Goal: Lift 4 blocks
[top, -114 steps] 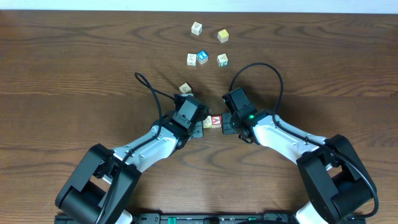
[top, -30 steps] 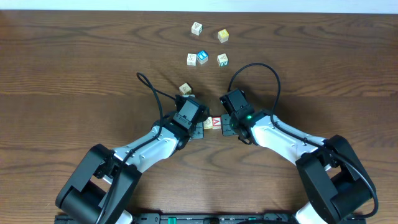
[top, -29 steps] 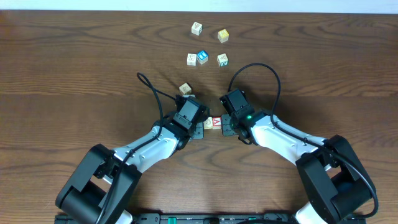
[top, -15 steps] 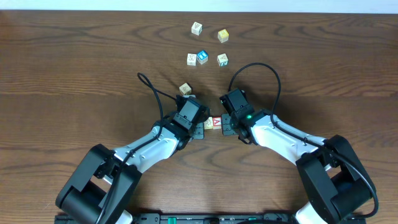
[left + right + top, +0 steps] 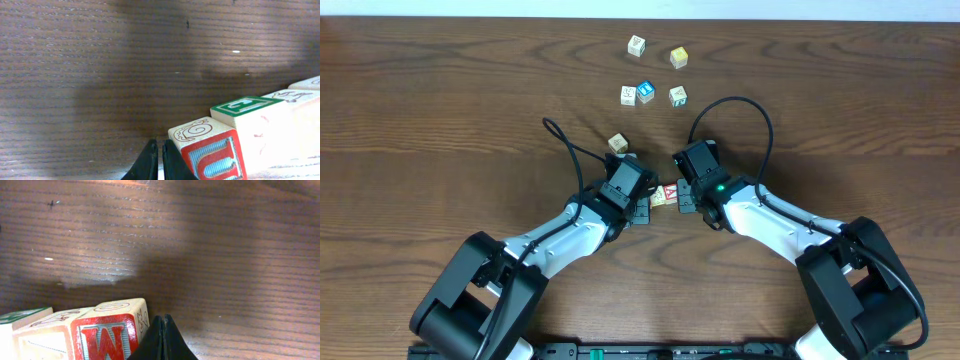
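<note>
The row of small wooden alphabet blocks lies end to end in the gap between the two tools. Its red-faced U block sits just right of the left tool, and its red-faced W block just left of the right tool. Both tools have their fingers pressed together, pinching nothing, and look set as blunt pushers at the row's two ends. I judge this to be the squeeze before the lift; whether the row has left the dark wooden table cannot be told. The next move calls for steady inward pressure and both arms rising evenly, or the middle blocks may buckle out. One loose cube lies just beyond the left tool, the others well beyond both tools.
</note>
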Controlling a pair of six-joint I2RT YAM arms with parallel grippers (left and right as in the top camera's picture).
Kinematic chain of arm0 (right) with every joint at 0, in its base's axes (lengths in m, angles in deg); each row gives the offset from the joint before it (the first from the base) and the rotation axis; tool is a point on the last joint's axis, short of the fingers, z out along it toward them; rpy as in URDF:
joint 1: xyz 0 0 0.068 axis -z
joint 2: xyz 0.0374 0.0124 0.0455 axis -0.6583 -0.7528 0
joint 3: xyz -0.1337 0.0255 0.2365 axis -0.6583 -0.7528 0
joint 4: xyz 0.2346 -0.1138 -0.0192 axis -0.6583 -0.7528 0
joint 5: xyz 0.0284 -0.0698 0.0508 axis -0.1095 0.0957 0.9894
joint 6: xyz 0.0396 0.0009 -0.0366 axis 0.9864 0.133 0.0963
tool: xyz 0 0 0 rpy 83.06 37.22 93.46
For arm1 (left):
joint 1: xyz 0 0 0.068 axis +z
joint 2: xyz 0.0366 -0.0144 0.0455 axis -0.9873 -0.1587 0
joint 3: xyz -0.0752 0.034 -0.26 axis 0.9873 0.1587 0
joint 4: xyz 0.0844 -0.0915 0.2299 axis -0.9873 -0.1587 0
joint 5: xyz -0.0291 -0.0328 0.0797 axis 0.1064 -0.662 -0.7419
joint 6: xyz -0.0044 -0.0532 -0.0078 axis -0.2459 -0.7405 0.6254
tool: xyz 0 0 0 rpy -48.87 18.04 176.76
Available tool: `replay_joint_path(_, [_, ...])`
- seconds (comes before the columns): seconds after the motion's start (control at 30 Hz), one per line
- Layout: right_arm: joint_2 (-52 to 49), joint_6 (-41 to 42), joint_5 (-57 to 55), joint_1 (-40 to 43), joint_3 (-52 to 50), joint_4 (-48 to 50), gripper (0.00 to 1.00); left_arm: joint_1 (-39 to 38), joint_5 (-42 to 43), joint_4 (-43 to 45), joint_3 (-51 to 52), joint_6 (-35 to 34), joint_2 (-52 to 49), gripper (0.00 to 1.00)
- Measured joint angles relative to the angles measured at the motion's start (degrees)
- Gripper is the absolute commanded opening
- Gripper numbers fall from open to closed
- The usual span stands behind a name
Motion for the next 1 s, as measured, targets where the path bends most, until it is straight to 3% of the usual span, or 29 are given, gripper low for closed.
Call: replay_joint_path(1.0, [0.00, 5.40, -2.05, -2.60, 0.00, -1.31, 0.01, -0.11, -1.88, -0.37, 0.00, -0.04, 0.00, 0.08])
